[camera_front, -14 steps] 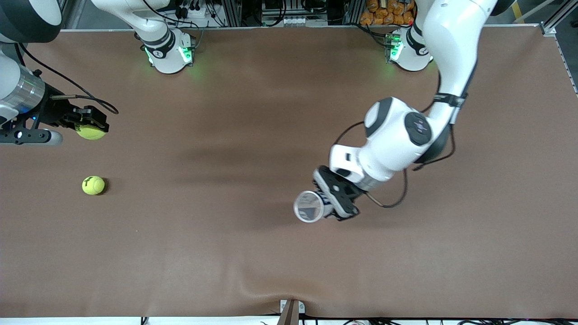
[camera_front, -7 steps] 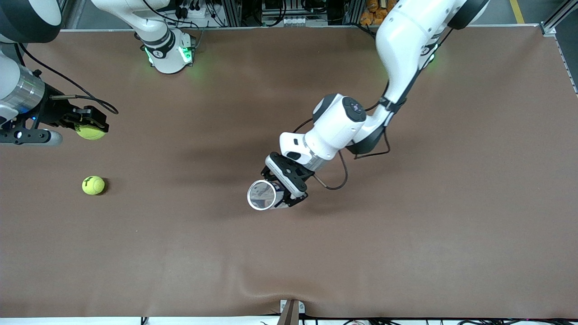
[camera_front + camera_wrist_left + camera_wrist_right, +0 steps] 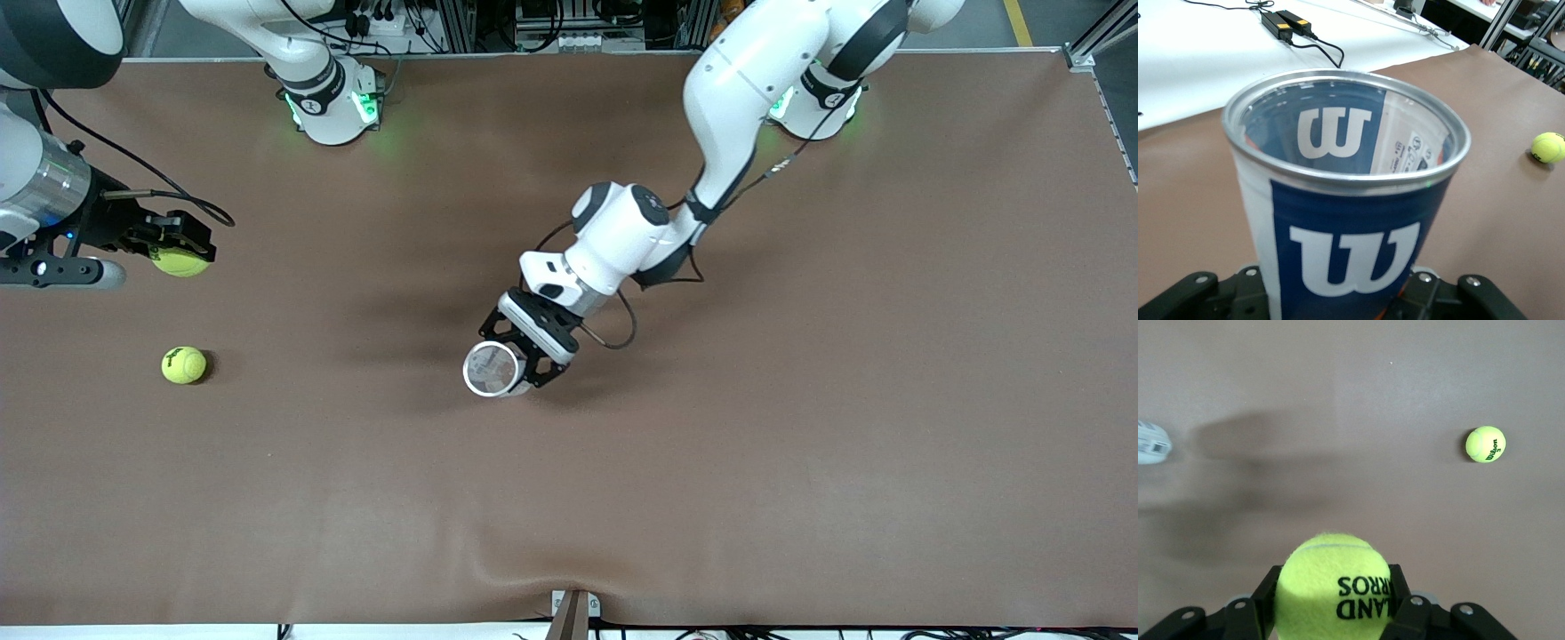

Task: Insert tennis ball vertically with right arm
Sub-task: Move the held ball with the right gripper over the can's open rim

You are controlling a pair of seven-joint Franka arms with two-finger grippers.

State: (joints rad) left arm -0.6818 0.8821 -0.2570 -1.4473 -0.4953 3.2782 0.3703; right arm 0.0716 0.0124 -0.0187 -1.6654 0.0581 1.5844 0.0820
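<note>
My right gripper [image 3: 182, 253] [image 3: 1333, 593] is shut on a yellow tennis ball [image 3: 180, 261] [image 3: 1331, 583], over the table at the right arm's end. My left gripper [image 3: 518, 358] [image 3: 1338, 297] is shut on a blue and white Wilson ball can [image 3: 490, 369] [image 3: 1345, 200]. The can is held upright over the middle of the table, with its open, silver-rimmed mouth up and nothing inside. A second tennis ball [image 3: 184, 364] [image 3: 1485, 444] [image 3: 1547, 147] lies on the brown table, farther from the front camera than the held ball.
The brown table cover [image 3: 800, 444] wrinkles at the front edge by a metal clamp [image 3: 573, 613]. Both arm bases [image 3: 333, 102] [image 3: 813, 98] stand along the back edge. Power adapters with cables [image 3: 1286, 23] lie on a white surface off the table.
The left arm has carried the can toward the right arm's end of the table, to about the middle. The right arm and both balls have not moved.
</note>
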